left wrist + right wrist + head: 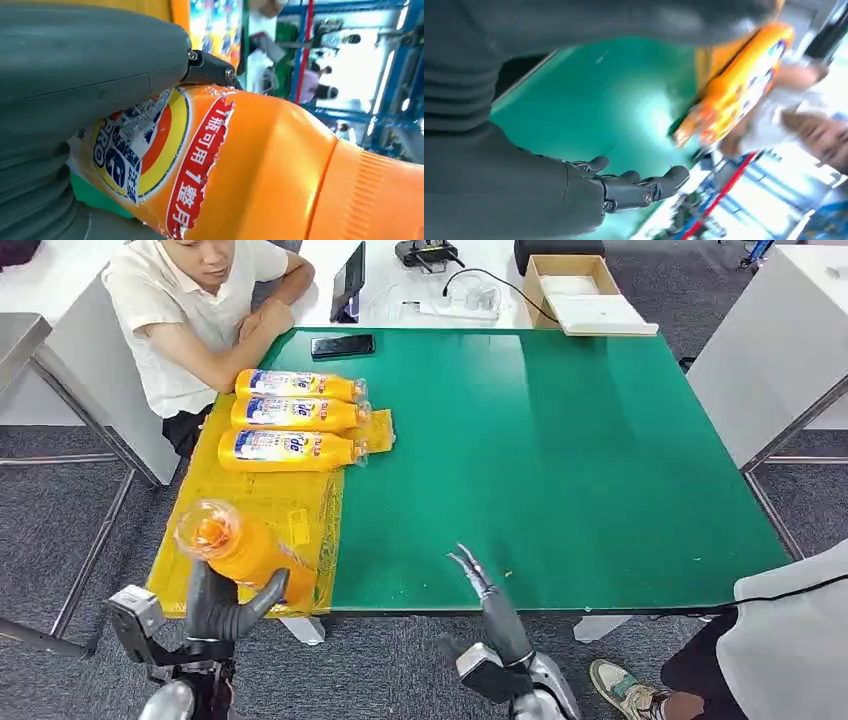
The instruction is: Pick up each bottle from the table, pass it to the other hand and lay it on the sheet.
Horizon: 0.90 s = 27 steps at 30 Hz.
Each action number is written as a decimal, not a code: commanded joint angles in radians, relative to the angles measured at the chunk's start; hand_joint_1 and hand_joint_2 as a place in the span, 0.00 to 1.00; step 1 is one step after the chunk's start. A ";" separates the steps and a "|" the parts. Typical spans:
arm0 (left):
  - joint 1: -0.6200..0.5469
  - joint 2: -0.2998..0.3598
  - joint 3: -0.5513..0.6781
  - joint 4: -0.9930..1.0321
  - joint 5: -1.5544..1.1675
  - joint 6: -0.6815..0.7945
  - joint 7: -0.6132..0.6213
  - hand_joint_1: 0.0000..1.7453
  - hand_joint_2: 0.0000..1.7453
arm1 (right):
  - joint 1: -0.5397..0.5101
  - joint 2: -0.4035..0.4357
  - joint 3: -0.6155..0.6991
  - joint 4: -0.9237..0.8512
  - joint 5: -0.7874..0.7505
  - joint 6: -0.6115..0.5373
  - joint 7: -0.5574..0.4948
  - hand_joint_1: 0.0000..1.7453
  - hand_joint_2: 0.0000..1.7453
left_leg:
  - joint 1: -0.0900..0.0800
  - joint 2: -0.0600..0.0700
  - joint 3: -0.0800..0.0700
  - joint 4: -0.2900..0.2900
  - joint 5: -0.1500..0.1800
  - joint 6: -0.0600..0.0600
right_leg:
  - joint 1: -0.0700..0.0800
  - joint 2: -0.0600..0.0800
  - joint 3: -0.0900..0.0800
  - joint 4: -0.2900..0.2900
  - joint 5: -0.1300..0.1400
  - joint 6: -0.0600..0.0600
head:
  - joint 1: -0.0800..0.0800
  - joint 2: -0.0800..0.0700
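Nearby, seated person (190, 310), phone (342, 346), cardboard box (580, 290)

A person in a white shirt (190, 315) sits at the far left corner of the green worktop (560, 460), arms folded on its edge. A black phone (342, 346) lies near that corner. Beyond the far edge stand a tablet (348, 282) and an open cardboard box (583, 292). Another person's shoe (622, 688) shows at the near right.

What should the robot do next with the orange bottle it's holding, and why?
Probably lower it onto the yellow sheet, just in front of the three bottles already lying there. The left hand grips the orange bottle above bare sheet, and the right hand holds nothing.
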 commanded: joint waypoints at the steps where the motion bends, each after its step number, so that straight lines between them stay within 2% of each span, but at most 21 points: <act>1: -0.070 0.023 0.030 0.001 0.005 0.001 0.016 1.00 1.00 | 0.012 0.024 -0.098 0.053 -0.009 0.016 -0.022 0.00 0.00 | 0.001 0.000 0.001 0.000 0.000 -0.001 | 0.001 -0.001 0.001 0.000 0.000 -0.001 | 0.000 0.000; 22: -0.084 0.037 0.011 0.015 -0.024 0.026 0.012 1.00 1.00 | 0.004 0.031 -0.097 0.067 -0.013 0.017 -0.027 0.00 0.00 | 0.001 0.001 0.001 -0.001 0.000 -0.001 | 0.001 -0.001 0.001 0.000 0.000 -0.001 | 0.000 0.000; 26: -0.157 0.077 -0.032 0.090 -0.370 0.241 -0.006 1.00 1.00 | -0.010 0.042 -0.097 0.084 -0.017 0.015 -0.038 0.00 0.00 | 0.001 0.000 0.003 0.000 0.000 -0.002 | 0.002 -0.002 0.003 0.000 -0.001 -0.002 | 0.000 0.000; 27: -0.210 0.105 -0.058 0.183 -0.672 0.366 0.064 1.00 1.00 | -0.021 0.047 -0.097 0.092 -0.013 0.023 -0.042 0.00 0.00 | 0.001 0.000 0.002 -0.001 0.000 -0.002 | 0.001 -0.002 0.002 0.000 0.000 -0.002 | 0.000 0.000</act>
